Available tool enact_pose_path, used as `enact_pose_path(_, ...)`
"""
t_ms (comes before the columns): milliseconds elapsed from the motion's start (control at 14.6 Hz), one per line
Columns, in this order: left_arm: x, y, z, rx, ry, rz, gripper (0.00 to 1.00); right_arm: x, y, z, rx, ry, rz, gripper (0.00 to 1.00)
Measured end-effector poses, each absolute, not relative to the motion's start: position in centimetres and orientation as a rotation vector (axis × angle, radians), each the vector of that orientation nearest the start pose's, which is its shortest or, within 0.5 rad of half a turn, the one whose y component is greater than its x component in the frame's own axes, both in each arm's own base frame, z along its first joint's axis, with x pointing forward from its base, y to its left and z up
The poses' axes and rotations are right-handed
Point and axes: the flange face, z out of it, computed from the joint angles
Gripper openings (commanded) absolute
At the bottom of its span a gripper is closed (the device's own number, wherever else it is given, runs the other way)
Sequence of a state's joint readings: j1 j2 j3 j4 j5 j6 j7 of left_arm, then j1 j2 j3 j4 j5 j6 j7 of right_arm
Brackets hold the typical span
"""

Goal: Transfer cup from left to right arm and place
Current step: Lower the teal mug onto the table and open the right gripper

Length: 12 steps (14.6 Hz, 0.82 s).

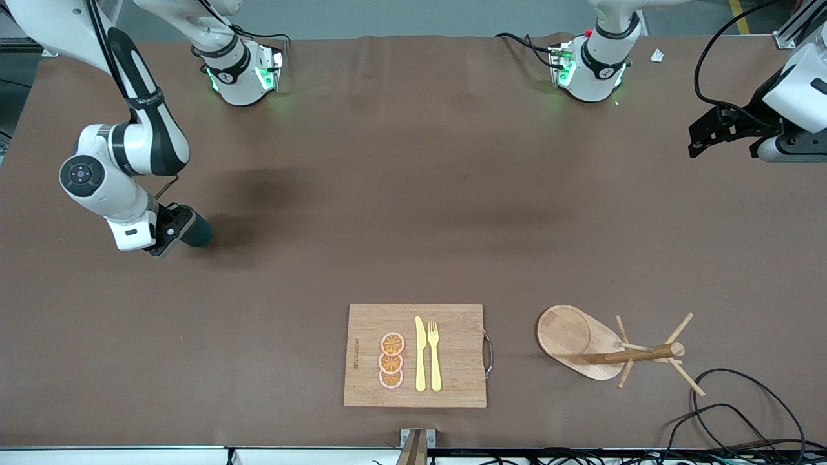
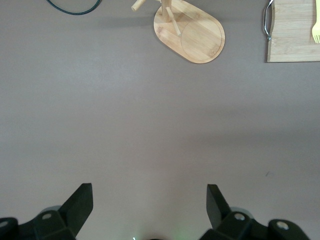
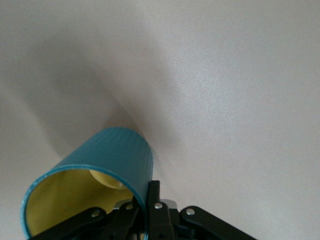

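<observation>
Grasp done: right tool point(image 1: 169, 234) clamped on cup point(image 1: 196, 230) rim, low over tabletop point(image 1: 413, 194); left tool point(image 1: 723, 132) open, waiting; release pending.

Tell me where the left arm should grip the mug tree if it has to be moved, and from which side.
I'd grip the mug tree at its bare central post, coming in level with open fingers from the left arm's end of the table. The oval base looks too broad and flat for the fingers, and the slanted pegs crowd the post's top. The left gripper hangs open over bare table; the right gripper is shut on the cup.
</observation>
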<state>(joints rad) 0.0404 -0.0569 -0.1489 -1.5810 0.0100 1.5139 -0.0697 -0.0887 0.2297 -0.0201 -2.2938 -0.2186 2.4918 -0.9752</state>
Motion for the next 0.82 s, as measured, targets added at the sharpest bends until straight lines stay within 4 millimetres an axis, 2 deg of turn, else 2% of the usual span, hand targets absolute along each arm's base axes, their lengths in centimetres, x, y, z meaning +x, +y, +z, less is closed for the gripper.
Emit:
enact_pose_path(549, 52.79, -5.91, 64.57, -3.122, 0.060, 0.013, 1.00, 52.70, -5.27, 24.31, -2.799, -1.634, 0.132, 0.03)
enact_pose_path(686, 52.77, -5.91, 64.59, -3.122, 0.058, 0.013, 1.00, 52.73, -5.30, 23.95, -2.795, -1.638, 0.133, 0.20)
enact_pose_path(755, 52.75, -5.90, 64.58, -3.122, 0.057, 0.016, 1.00, 52.75, -5.32, 23.87, -2.794, -1.639, 0.134, 0.32)
enact_pose_path(823, 52.71, -5.87, 64.55, -3.121, 0.055, 0.021, 1.00, 52.80, -5.33, 23.86, -2.794, -1.640, 0.133, 0.39)
